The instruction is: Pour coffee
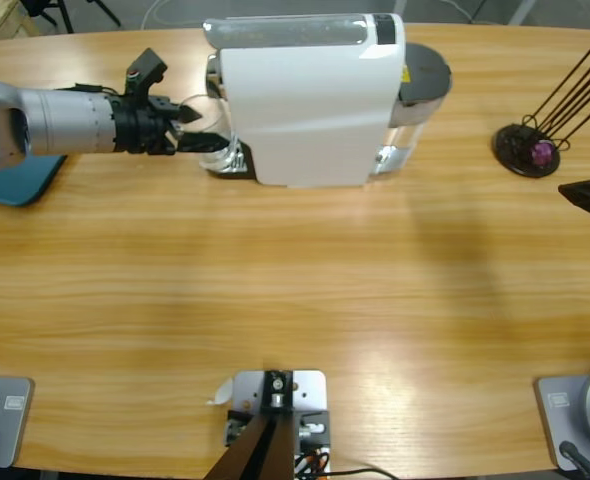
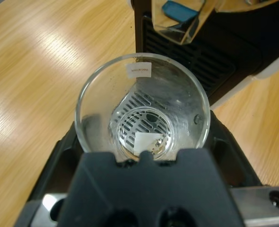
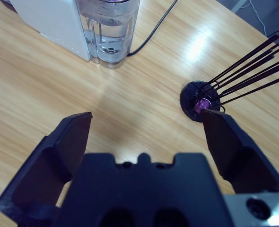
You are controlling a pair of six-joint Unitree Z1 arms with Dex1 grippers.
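While the left arm's black fingers (image 2: 142,158) clasp the clear glass tumbler (image 2: 143,106) on the white coffee machine's (image 1: 310,100) drip grille, no coffee shows inside. The spout sits directly above. The right fingers (image 3: 146,137) gape empty, well apart.

A long wooden bench (image 1: 295,290) carries a white coffee machine (image 1: 305,100) near its far edge, with a clear water tank (image 3: 110,33) at the machine's back end, partly filled. A black cable (image 3: 153,33) runs away from the tank across the wood. Well apart from the machine stands a round black capsule holder (image 1: 523,150) with thin black rods (image 1: 575,85) rising at a slant; a purple capsule (image 1: 542,152) sits in its base. A blue mat (image 1: 15,185) lies at the opposite end of the bench.
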